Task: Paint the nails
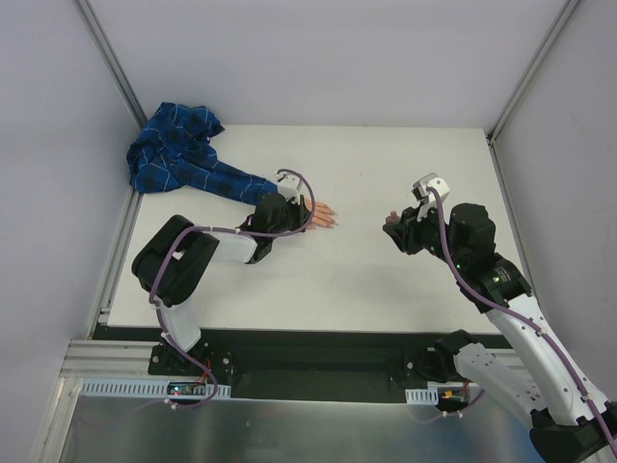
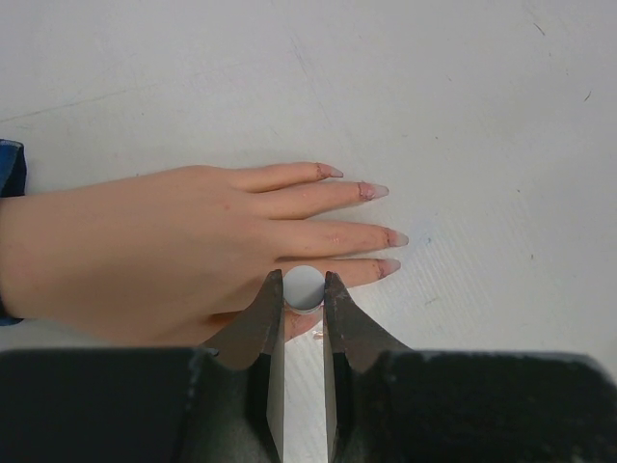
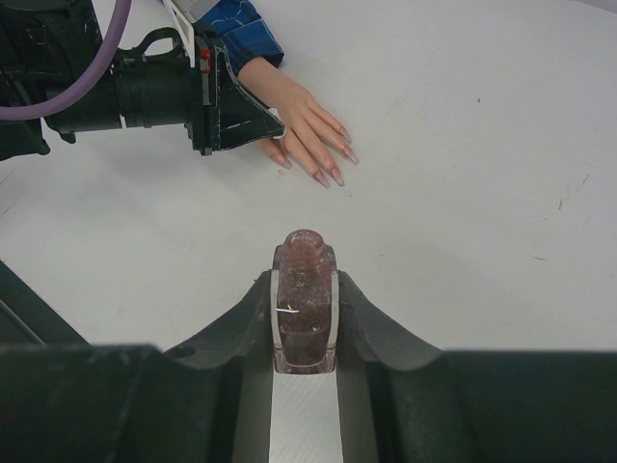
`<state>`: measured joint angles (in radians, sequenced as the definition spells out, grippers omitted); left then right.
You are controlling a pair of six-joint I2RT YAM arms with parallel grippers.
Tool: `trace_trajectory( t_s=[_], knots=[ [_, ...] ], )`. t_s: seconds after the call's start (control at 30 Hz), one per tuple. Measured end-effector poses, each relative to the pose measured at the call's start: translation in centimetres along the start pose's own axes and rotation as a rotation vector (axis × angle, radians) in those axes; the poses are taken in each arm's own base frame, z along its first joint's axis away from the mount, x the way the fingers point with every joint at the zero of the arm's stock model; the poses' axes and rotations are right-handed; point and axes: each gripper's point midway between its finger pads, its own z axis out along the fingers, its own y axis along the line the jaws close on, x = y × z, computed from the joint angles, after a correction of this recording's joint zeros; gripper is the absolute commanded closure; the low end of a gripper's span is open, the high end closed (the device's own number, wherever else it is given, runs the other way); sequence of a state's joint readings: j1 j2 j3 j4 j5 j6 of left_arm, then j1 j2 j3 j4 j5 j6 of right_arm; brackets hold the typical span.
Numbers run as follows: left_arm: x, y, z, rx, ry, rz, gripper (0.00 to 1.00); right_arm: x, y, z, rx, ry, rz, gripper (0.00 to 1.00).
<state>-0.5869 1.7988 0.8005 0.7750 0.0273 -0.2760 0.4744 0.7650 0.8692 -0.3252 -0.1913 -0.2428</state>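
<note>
Beneath my left end effector [image 2: 304,282], which pinches a small round-ended piece [image 2: 304,289], lies the fake hand [image 2: 145,251], flat on the worktop [image 2: 463,96]. Ahead, 4 nails [image 2: 371,191] show mauve only near their bases; I judge coating unfinished. My right end effector [image 3: 306,258] pinches the polish bottle [image 3: 305,313], well apart.

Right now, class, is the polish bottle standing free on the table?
No, the right gripper has the polish bottle clamped between its jaws.

White table [image 1: 386,280] stands enclosed by pale grey walls [image 1: 289,58] and metal posts [image 1: 106,48].
</note>
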Motion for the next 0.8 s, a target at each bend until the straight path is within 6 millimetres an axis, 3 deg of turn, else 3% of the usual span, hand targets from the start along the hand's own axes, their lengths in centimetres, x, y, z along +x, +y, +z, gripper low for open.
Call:
trace_trajectory(
  t_s=[0.27, 0.47, 0.8],
  knots=[
    [0.2, 0.1, -0.1, -0.002, 0.005, -0.002, 1.00, 0.0, 0.0, 0.0, 0.000, 0.000, 0.000, 1.00],
    [1.4, 0.4, -0.4, -0.011, 0.031, -0.003, 1.00, 0.0, 0.0, 0.0, 0.000, 0.000, 0.000, 1.00],
    [1.3, 0.3, -0.4, -0.008, 0.029, -0.003, 1.00, 0.0, 0.0, 0.0, 0.000, 0.000, 0.003, 1.00]
  ],
)
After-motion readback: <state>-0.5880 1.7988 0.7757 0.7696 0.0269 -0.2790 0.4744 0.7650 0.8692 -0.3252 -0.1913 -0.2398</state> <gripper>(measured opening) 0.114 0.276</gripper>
